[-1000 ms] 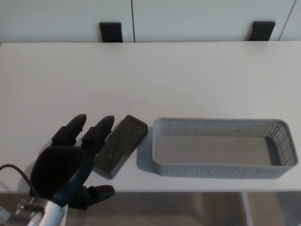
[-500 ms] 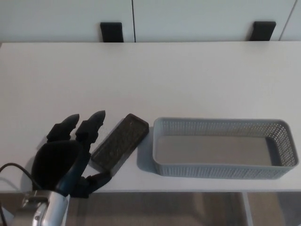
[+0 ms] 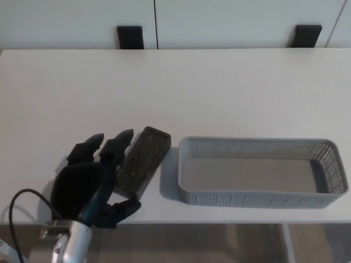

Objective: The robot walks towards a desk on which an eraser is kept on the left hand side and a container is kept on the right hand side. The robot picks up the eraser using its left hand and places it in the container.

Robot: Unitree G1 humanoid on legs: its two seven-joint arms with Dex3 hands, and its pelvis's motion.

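A dark rectangular eraser sits near the desk's front edge, left of centre, lying flat with its speckled face showing. My left hand comes in from the lower left. Two fingers press the eraser's left side and the thumb curls under its near end, but the hand is still mostly open. A grey mesh container stands just right of the eraser, long side toward me, with nothing inside. My right hand is not in view.
The white desk stretches back to a pale wall panel with two black brackets. A black cable loops at my left wrist. The desk's front edge runs just below the container.
My left hand has closed in on the eraser from the left. The eraser has turned more upright in the picture.
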